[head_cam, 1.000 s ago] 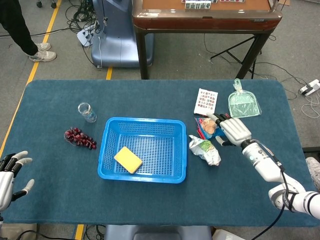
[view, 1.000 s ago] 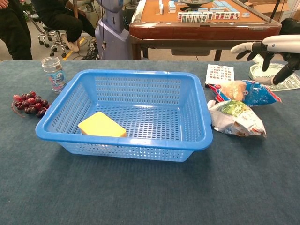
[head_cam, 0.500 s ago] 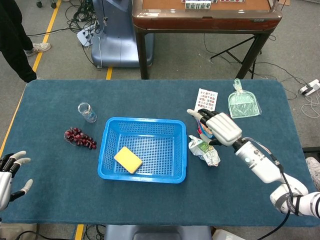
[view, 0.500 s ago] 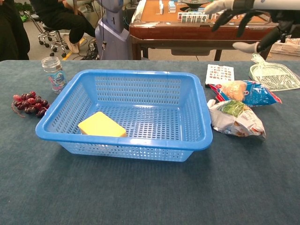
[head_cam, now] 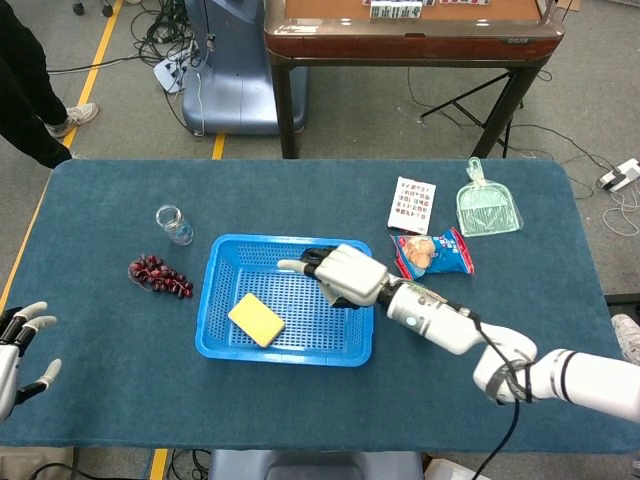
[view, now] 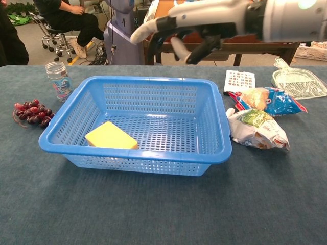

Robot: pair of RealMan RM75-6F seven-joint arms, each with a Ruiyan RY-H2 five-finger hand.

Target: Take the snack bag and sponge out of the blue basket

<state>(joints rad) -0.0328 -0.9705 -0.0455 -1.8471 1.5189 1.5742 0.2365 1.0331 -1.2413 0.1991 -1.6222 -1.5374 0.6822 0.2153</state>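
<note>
Step in hand: we judge that the right hand (head_cam: pixel 340 273) is on its way to the sponge (head_cam: pixel 256 319), the one task item left inside the blue basket (head_cam: pixel 220 342).
Right hand: it hovers above the basket floor, fingers spread and holding nothing; the chest view shows it well clear of the mesh.
Left hand (head_cam: pixel 18 345): it sits at the table's near corner, far from the work, fingers apart and empty.
Sponge position: it lies flat in the basket's near corner, ahead of and below the right hand's fingertips, toward the robot's left; we see it close to the near wall.
Sponge appearance: a yellow rectangular block, unwrapped, edges clean, top face level. We expect it to compress under grip.
Snack bags: two lie outside the basket behind the right hand's wrist side, a crumpled white-and-green bag (view: pixel 257 128) and a blue bag (head_cam: pixel 434 254) just beyond it.
Recommended approach: we advise carrying the hand further over the sponge, lowering it straight down, closing thumb and fingers across the short sides.
Risk: the near wall leaves little room for fingers; a shallow pinch may slip.
</note>
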